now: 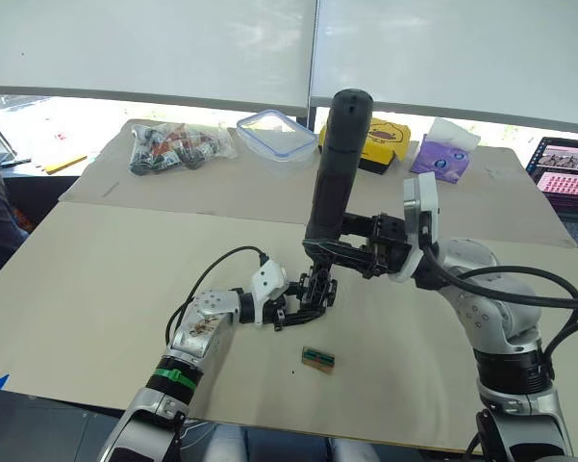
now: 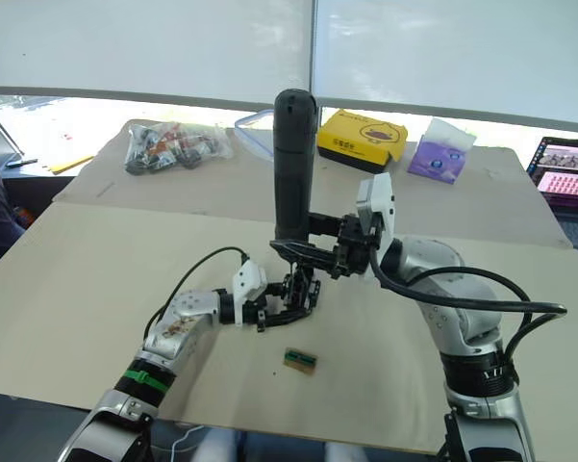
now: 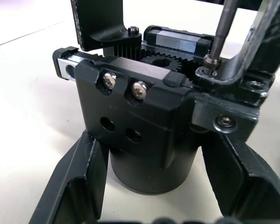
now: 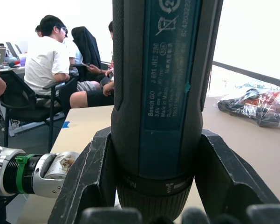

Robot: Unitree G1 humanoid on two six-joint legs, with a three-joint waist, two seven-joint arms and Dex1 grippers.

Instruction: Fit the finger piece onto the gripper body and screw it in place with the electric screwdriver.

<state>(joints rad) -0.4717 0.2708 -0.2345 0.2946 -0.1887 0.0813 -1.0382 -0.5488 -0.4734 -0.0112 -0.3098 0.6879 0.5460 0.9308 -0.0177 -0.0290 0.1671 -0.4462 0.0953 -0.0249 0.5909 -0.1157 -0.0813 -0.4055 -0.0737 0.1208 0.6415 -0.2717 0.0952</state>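
Left gripper [image 1: 293,310] clamps the gripper body's [image 3: 144,121] round base between its jaws on the table [image 1: 96,289]. Just above, right gripper [image 1: 341,245] grips the upright electric screwdriver [image 1: 337,164], bit tip touching a screw on the body's top.

The beige bench [image 1: 96,289] carries the gripper body [image 1: 313,289], standing on its round base between the left hand's [image 1: 287,313] fingers. A small green-brown block [image 1: 317,357] lies near that hand. Well beyond both hands: a bag [image 1: 178,146], a clear tub [image 1: 276,138], a yellow box [image 2: 363,138] and a purple pack [image 1: 440,154].
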